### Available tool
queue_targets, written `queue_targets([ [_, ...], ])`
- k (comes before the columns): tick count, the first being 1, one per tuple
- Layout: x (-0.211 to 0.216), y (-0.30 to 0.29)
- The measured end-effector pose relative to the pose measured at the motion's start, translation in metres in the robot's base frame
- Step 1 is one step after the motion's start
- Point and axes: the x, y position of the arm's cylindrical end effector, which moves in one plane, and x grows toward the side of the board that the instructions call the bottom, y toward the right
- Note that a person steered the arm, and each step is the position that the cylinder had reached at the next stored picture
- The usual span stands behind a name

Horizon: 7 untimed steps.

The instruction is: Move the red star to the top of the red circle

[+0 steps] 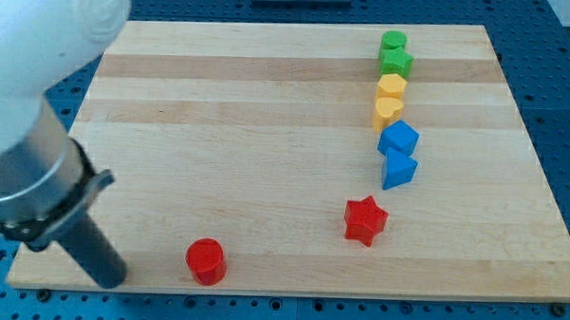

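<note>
red star [365, 220] sits in the lower right-centre of the frame, with the red circle [205, 260] low down and left of centre, well apart from it. so the star has to travel left and finish just above that circle. my tip [113, 276] is down at the lower left, left of the circle, so the star lies far to its right. it looks to be on the wrong side to push. bare rod, no jaws, touching no block.
</note>
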Motion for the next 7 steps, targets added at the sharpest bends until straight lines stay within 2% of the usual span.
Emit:
queue_targets([
  [2, -0.001, 0.085],
  [4, -0.009, 0.209],
  [5, -0.004, 0.213],
  [6, -0.013, 0.281],
  [7, -0.049, 0.281],
])
